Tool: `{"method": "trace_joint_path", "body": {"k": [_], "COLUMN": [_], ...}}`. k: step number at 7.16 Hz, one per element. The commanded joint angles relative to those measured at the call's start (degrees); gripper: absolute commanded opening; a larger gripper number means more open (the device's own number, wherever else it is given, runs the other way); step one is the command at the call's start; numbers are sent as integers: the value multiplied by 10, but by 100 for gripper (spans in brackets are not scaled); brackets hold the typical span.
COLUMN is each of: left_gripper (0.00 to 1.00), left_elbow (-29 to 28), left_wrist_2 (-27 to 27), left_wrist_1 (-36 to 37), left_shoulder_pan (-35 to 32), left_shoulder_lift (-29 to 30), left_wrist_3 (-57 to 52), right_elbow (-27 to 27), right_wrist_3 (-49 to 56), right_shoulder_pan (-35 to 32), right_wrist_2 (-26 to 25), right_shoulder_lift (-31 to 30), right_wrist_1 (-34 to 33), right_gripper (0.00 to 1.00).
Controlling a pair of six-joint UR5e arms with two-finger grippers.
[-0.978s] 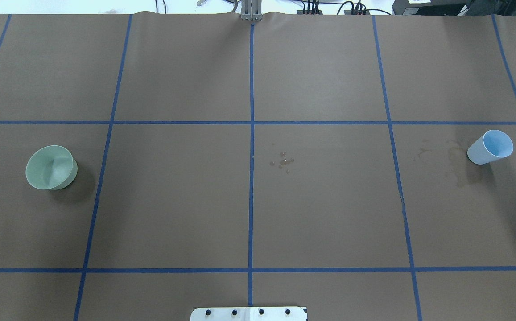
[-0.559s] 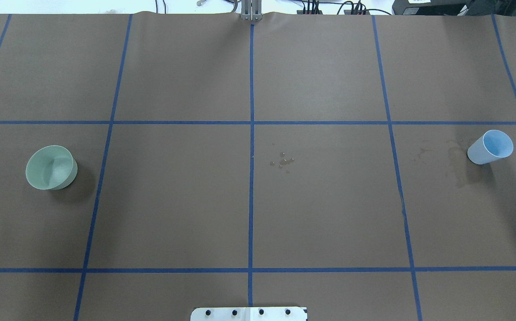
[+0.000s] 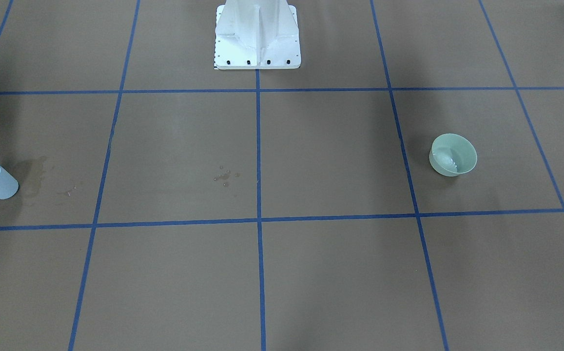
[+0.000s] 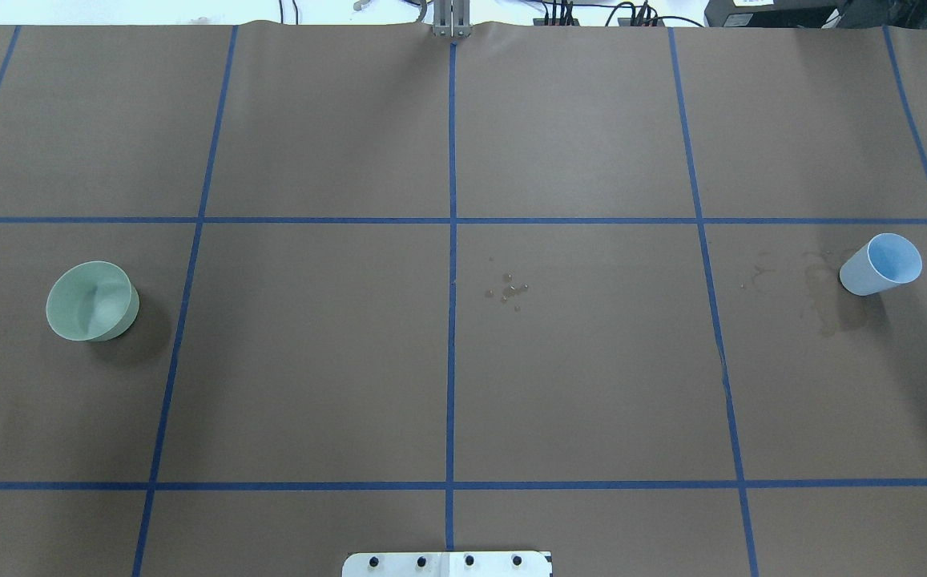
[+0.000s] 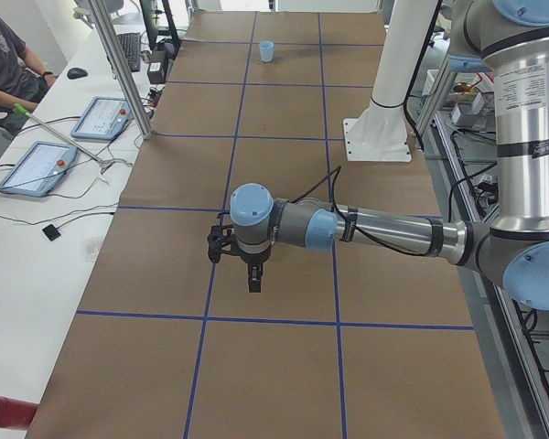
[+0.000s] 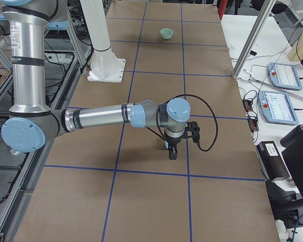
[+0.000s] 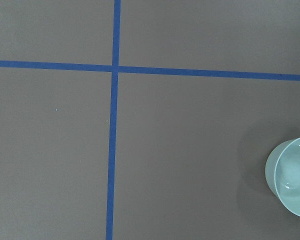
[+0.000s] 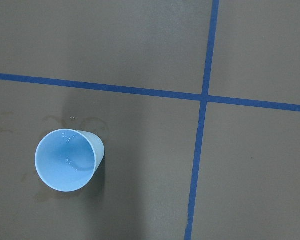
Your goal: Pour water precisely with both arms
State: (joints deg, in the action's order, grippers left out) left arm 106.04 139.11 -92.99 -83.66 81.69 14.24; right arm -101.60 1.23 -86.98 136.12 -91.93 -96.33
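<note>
Nothing on the tabletop (image 4: 591,385) has shifted since a second ago, as far as I can see from overhead: the green bowl (image 4: 92,301), the blue cup (image 4: 881,264) and the spilled droplets (image 4: 509,289) sit where they sat. I take the white pedestal (image 4: 447,563) as my mark. The bowl stands upright well out to the pedestal's left and forward of it, and the water (image 3: 446,157) shows only as faint glints on its floor. The cup stands upright well out to the pedestal's right, about as far forward, with a few beads clinging inside it (image 8: 68,160) and a wet stain (image 4: 822,300) on the paper on its pedestal side. The droplets lie straight ahead of the pedestal, just right of the blue tape line (image 4: 452,160) running forward from it. The left arm (image 5: 393,233) reaches out level to the pedestal's left, its left hand (image 5: 253,285) pointing down above the tabletop. In that wrist's camera the bowl sits at the lower right edge, cut by the frame, so it is off to one side of the hand and apart from it. The right arm (image 6: 98,117) mirrors this on the pedestal's right, its right hand (image 6: 172,155) pointing down. Its wrist camera has the cup low and left, also apart. Both hands show only in the side views, and their fingers stand wide open.
</note>
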Motion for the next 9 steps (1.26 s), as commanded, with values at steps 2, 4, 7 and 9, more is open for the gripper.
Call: {"method": "trace_joint_path", "body": {"k": [2, 4, 7, 9], "left_gripper": [100, 83, 100, 100], "left_elbow": [1, -11, -56, -100], "left_wrist_2": [16, 9, 8, -2], "left_wrist_1": [-27, -69, -92, -117], "left_shoulder_pan": [42, 149, 199, 224], "left_shoulder_lift": [5, 57, 80, 105], "left_wrist_3": [49, 90, 203, 238], "right_elbow": [0, 1, 5, 5], "right_wrist_3": [0, -1, -2, -2], "right_shoulder_pan": [1, 1, 1, 1], "right_wrist_2": [0, 0, 1, 0], "right_shoulder_lift": [0, -1, -2, -2], "right_wrist_1": [0, 3, 4, 4], "right_gripper": [100, 100, 100, 100]}}
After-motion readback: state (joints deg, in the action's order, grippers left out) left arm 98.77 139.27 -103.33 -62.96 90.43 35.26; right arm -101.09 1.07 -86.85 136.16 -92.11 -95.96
